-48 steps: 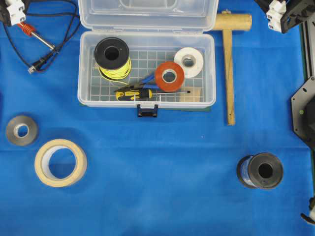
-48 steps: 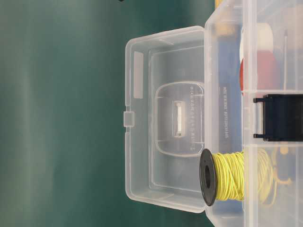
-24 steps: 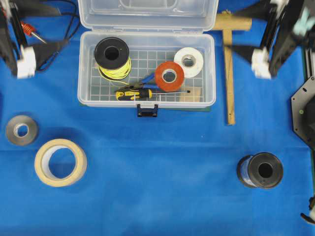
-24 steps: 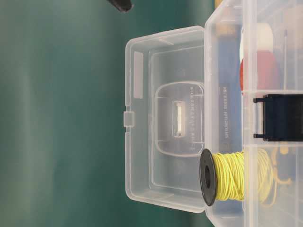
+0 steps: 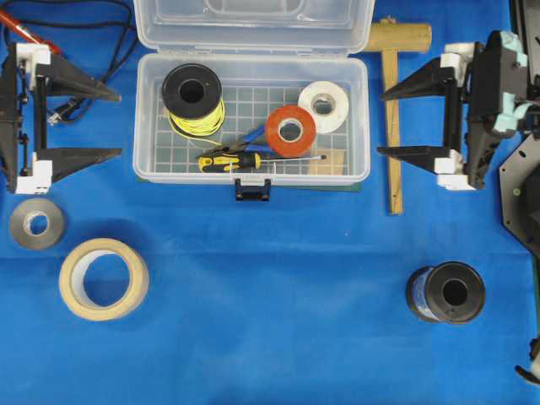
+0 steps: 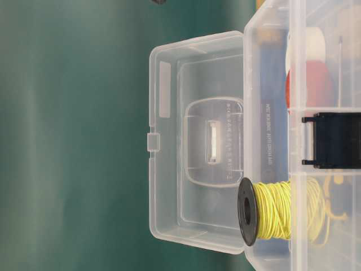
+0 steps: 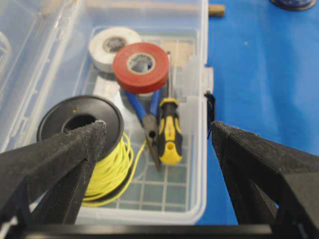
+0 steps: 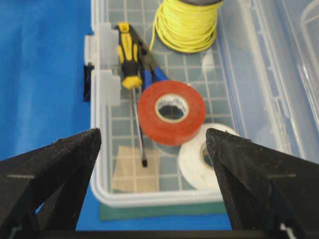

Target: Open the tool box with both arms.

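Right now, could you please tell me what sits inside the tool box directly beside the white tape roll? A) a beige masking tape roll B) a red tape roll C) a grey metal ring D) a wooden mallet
B: the red tape roll lies on the gridded floor of the open tool box, touching the white tape roll; the other listed items lie outside the box.

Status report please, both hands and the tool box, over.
Left hand open, empty, left of the tool box. Right hand open, empty, on its right above the wooden mallet. Lid up, box open. Nothing in the way.
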Robot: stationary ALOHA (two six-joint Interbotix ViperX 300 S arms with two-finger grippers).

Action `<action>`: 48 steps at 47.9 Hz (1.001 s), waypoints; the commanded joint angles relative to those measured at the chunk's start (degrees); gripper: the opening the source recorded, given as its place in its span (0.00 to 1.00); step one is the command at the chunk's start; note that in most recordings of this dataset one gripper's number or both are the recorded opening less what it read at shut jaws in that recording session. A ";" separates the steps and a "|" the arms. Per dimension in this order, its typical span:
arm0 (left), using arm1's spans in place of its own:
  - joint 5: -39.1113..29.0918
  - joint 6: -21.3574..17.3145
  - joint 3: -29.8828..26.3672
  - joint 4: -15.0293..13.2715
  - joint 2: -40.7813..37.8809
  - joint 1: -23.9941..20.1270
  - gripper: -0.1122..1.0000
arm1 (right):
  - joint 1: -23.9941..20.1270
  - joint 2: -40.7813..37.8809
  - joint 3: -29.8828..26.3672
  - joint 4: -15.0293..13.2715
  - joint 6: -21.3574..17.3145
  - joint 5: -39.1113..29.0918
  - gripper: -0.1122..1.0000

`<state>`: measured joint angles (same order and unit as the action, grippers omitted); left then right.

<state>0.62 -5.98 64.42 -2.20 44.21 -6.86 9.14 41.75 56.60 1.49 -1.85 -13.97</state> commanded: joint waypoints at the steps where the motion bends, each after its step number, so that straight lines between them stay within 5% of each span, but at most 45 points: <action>1: -1.23 0.18 0.26 -0.18 2.20 0.18 0.93 | -0.09 2.55 0.09 -0.09 0.09 -1.23 0.85; 21: -4.83 2.20 10.63 -0.18 16.52 0.26 0.93 | -0.09 15.82 10.72 0.26 -0.09 -2.90 0.85; 48: -9.14 2.37 12.83 -0.18 20.74 0.26 0.91 | -0.09 14.77 12.48 0.09 -2.46 -2.72 0.85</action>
<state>-8.79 -3.69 77.96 -2.29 65.30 -6.77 9.05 56.69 69.87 1.67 -4.22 -17.05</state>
